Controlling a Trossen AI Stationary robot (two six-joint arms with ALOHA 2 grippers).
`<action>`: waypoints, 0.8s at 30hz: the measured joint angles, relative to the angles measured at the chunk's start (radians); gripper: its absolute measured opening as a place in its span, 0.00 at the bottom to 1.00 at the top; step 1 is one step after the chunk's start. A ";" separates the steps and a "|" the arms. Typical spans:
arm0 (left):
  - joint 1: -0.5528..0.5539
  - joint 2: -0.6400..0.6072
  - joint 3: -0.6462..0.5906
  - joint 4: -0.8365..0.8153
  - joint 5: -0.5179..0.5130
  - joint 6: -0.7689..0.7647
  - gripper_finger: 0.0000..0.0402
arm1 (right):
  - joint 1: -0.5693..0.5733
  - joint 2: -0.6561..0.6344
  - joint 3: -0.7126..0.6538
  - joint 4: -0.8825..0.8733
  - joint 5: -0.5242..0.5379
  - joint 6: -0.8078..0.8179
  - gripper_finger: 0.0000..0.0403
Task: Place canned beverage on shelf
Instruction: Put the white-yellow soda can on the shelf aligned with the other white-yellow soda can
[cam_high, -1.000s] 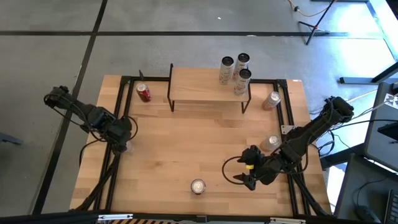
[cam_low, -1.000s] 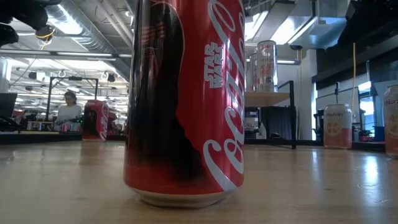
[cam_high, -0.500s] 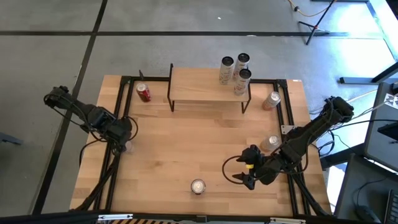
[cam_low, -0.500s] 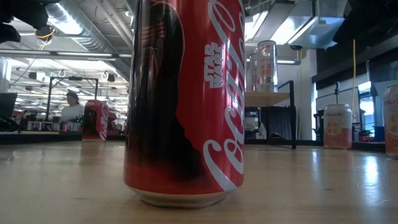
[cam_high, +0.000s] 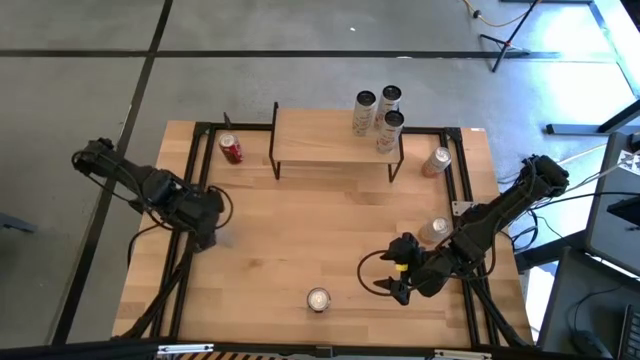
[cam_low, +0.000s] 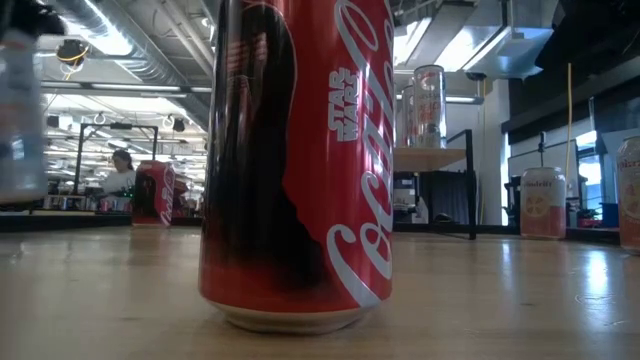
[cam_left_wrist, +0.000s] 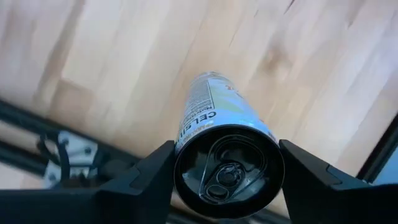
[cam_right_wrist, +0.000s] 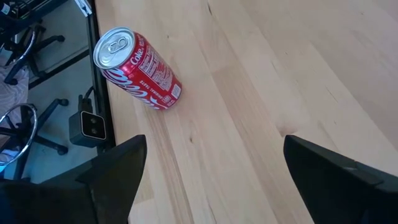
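Observation:
My left gripper (cam_high: 208, 222) is at the table's left side, shut on a slim white can (cam_left_wrist: 214, 115); the can shows blurred in the low view (cam_low: 20, 110). My right gripper (cam_high: 385, 285) is open and empty near the front right. A red cola can (cam_high: 318, 299) stands upright on its base just left of it, and also shows in the right wrist view (cam_right_wrist: 137, 68). The shelf (cam_high: 320, 140) stands on thin black legs at the far middle, with three cans (cam_high: 378, 112) upright on its right end. My left gripper pinches the white can at its top end (cam_left_wrist: 186, 155), one finger (cam_left_wrist: 146, 183) on each side of the rim. The fingers come from above and point down along the can. The can hangs below the fingers, a little tilted, clear of the tabletop.
A red can (cam_high: 231, 150) is on the table left of the shelf. A peach can (cam_high: 436, 160) stands right of the shelf and another can (cam_high: 435, 230) near the right rail. Black rails run along the table's edges. A person (cam_low: 122, 172) shows in the room behind.
My left gripper has gone a little toward the table's right edge with the white can. The can now shows in the low view, lifted clear of the table. My right arm has kept still.

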 joint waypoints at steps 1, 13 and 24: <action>0.004 0.031 0.024 0.008 -0.010 0.026 0.52 | 0.000 0.000 0.000 0.000 0.001 0.000 0.91; 0.147 0.481 0.377 0.126 0.049 0.529 0.52 | 0.000 0.000 0.000 -0.001 0.002 -0.023 0.91; 0.245 0.763 0.587 0.177 0.119 0.847 0.52 | 0.000 0.000 0.000 0.000 0.001 -0.022 0.91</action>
